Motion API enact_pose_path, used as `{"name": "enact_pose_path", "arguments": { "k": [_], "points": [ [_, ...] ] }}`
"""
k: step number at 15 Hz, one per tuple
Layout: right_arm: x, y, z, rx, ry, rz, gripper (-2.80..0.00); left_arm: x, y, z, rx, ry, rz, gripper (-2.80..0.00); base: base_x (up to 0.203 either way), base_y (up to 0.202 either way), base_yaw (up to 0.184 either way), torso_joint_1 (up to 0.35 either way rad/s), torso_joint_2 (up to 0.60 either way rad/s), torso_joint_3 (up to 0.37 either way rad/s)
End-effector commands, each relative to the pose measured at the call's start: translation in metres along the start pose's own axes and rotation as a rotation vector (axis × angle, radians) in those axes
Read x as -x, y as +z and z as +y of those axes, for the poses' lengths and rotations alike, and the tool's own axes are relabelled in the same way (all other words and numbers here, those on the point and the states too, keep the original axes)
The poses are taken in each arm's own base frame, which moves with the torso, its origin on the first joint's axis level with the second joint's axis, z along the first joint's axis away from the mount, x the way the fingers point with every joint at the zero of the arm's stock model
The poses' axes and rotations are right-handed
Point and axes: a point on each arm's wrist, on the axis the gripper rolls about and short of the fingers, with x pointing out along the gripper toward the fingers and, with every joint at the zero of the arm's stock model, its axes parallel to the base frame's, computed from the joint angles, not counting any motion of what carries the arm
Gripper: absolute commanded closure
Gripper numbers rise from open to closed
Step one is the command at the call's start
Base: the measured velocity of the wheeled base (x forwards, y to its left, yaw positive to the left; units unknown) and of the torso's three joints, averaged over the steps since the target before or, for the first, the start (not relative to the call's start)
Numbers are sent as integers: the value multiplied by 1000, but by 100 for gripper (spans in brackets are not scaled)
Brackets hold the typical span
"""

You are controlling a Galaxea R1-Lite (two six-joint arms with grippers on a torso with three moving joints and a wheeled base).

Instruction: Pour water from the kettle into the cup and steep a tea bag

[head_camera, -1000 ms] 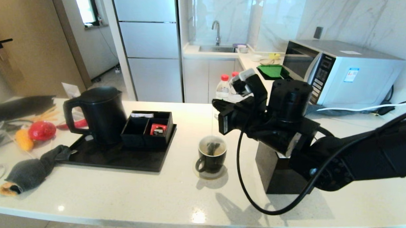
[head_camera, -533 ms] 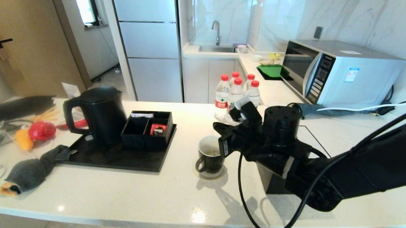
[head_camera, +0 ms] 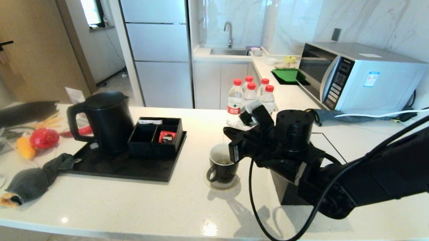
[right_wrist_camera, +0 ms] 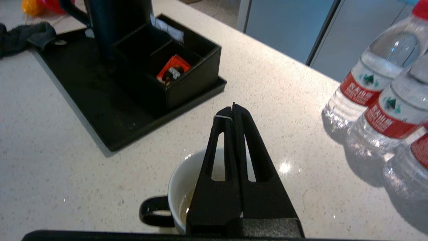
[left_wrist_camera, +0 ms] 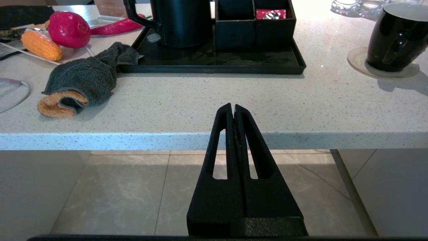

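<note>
The black cup (head_camera: 221, 170) stands on a round coaster in the middle of the counter, with pale yellowish water (right_wrist_camera: 187, 204) against its white inside. My right gripper (right_wrist_camera: 233, 108) hangs just above the cup's rim (head_camera: 227, 132), shut on the tea bag's thin white string (right_wrist_camera: 223, 117), which crosses one fingertip. The sachet itself is hidden below the fingers. To the left, the tall black kettle (head_camera: 105, 120) stands upright on the black tray (head_camera: 127, 169). My left gripper (left_wrist_camera: 233, 107) is shut and empty, parked just off the counter's front edge.
A black compartment box (head_camera: 157, 136) with a red packet (head_camera: 167, 136) sits on the tray beside the kettle. Red-capped water bottles (head_camera: 249, 95) stand behind the cup. A black cube box (head_camera: 290, 187) lies under my right arm. A grey towel (head_camera: 34, 180) lies left.
My right gripper has come down a little, from higher above the cup to just over its rim. The tea bag, seen earlier in the cup's mouth, is now hidden.
</note>
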Motion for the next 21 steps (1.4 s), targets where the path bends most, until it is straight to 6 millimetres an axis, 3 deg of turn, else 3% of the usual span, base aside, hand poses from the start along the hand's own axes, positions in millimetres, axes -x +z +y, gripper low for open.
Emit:
{"name": "enact_pose_path", "arguments": {
  "k": [1,6,21],
  "points": [
    [-3,13,-1,2,-5,-48,0,0,0,0,0,0,0,0,0,0,0,0,0,0],
    [0,34,-5,3,-45,-93,0,0,0,0,0,0,0,0,0,0,0,0,0,0],
    [19,59,-14,5,-113,-138,0,0,0,0,0,0,0,0,0,0,0,0,0,0]
  ]
}}
